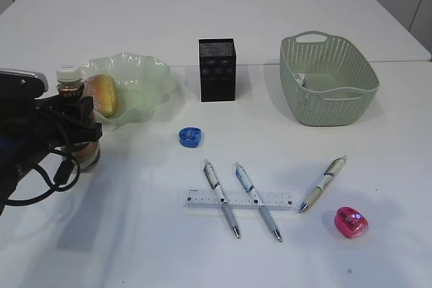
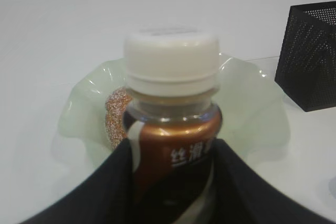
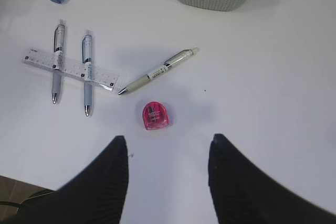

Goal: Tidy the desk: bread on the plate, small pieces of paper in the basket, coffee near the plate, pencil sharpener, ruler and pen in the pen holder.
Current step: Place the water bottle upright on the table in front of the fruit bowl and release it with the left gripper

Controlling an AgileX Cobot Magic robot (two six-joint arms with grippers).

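Brown coffee bottle (image 2: 173, 129) clamped in my left gripper (image 2: 170, 182), standing on the desk just beside the green plate (image 1: 152, 72), bread (image 1: 102, 94) already on it. Coffee step in hand; next, release and back off without tipping it. Right gripper (image 3: 168, 156) spread, empty, above the pink sharpener (image 3: 156, 115).
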